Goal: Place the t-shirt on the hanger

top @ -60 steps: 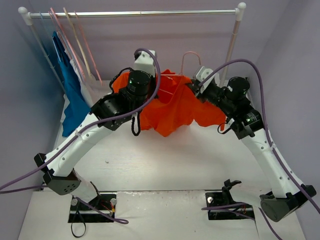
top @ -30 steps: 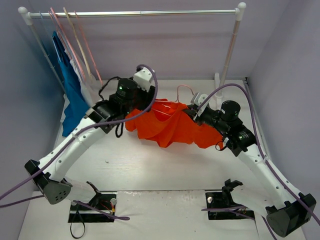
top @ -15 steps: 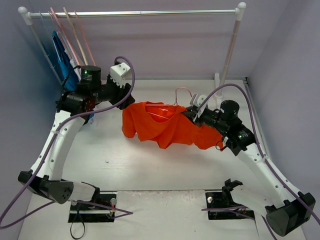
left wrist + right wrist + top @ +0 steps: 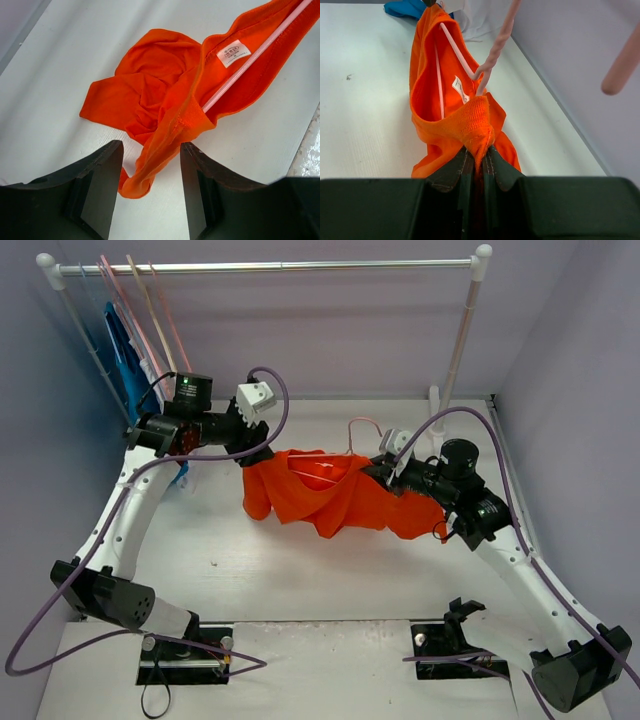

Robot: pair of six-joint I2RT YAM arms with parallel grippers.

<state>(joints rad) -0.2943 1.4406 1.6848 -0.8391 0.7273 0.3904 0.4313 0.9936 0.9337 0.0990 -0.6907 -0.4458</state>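
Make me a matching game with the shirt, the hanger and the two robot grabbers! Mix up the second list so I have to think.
Things:
1. t-shirt
2. hanger
3. left gripper
4. right gripper

Clues:
A. pinching orange cloth
B. partly open
C. pale pink
D. bright orange

Right pairs: 1-D, 2-C, 3-B, 4-A.

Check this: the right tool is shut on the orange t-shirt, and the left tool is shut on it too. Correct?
No. The right tool is shut on the t-shirt, but the left tool is open, gripping nothing; the left wrist view shows it.
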